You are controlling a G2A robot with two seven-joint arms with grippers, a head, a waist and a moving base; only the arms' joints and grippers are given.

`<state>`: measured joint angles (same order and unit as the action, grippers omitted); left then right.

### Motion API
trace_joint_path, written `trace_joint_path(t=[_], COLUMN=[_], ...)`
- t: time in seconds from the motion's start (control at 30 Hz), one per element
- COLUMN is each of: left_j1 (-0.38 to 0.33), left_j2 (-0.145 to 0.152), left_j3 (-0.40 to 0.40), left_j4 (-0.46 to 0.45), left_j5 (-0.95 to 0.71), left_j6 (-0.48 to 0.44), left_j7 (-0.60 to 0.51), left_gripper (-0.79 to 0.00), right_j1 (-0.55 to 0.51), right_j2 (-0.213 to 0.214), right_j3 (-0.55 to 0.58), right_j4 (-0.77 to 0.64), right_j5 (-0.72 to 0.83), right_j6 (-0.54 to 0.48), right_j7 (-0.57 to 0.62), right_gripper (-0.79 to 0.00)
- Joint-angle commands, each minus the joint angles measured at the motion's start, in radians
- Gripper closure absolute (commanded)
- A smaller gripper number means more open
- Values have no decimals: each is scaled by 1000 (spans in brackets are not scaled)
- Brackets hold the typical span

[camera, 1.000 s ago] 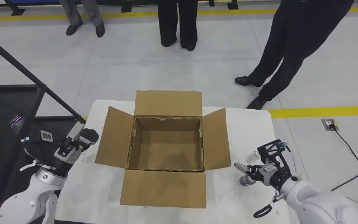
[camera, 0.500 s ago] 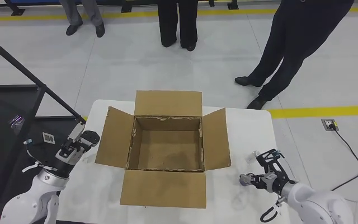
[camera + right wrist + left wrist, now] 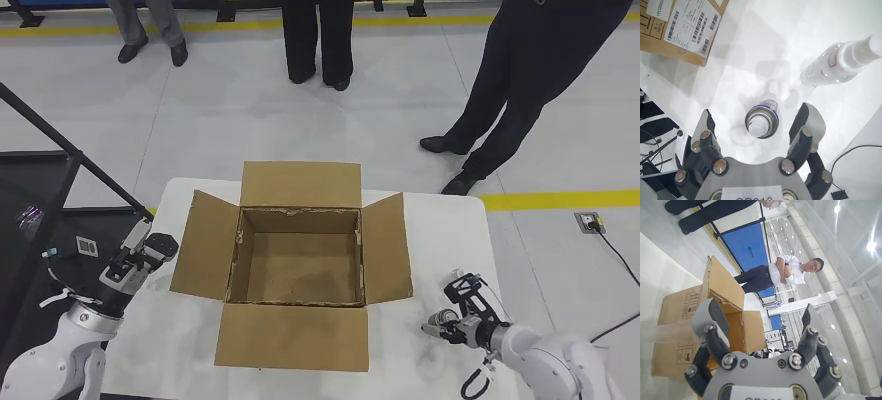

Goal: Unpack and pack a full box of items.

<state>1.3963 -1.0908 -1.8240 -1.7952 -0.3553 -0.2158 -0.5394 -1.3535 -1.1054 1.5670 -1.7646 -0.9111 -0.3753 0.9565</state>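
An open, empty cardboard box [image 3: 300, 186] stands mid-table with all flaps folded out; its flap also shows in the left wrist view [image 3: 725, 285] and its labelled corner in the right wrist view [image 3: 677, 28]. A small spray can [image 3: 761, 123] with a white nozzle and purple band stands upright on the white table. My right gripper [image 3: 755, 113] is open, its fingers on either side of the can without touching it; in the top view it sits at the table's near right [image 3: 441, 325]. My left gripper [image 3: 761, 306] is open and holds nothing, left of the box [image 3: 150, 246].
A clear bottle [image 3: 831, 66] with a white cap is close beside the can, on the side away from the box. The table [image 3: 440, 230] has bare surface right of the box. A cable [image 3: 853, 151] runs past the table edge. People stand on the floor beyond.
My right gripper has moved toward the table's near edge and come down around the spray can. The left arm shifted slightly, then held still.
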Motion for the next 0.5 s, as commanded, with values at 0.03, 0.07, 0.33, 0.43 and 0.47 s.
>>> trace_joint_path(t=[0.03,0.07,0.33,0.43,0.47], left_j1=[0,0,0,0,0], left_j2=[0,0,0,0,0], left_j3=[0,0,0,0,0], left_j4=[0,0,0,0,0], left_j5=[0,0,0,0,0], left_j6=[0,0,0,0,0], left_j7=[0,0,0,0,0], left_gripper=[-785,-785,-785,-785,-785], right_j1=[3,4,6,3,3], right_j2=[2,3,9,12,13], right_j3=[-3,-5,-11,-8,-6], right_j4=[11,13,30,27,24], right_j5=[-2,-2,9,13,14], right_j6=[5,6,7,8,9], right_j7=[3,3,-7,-8,-8], right_gripper=[-785,-748,-126,0,0])
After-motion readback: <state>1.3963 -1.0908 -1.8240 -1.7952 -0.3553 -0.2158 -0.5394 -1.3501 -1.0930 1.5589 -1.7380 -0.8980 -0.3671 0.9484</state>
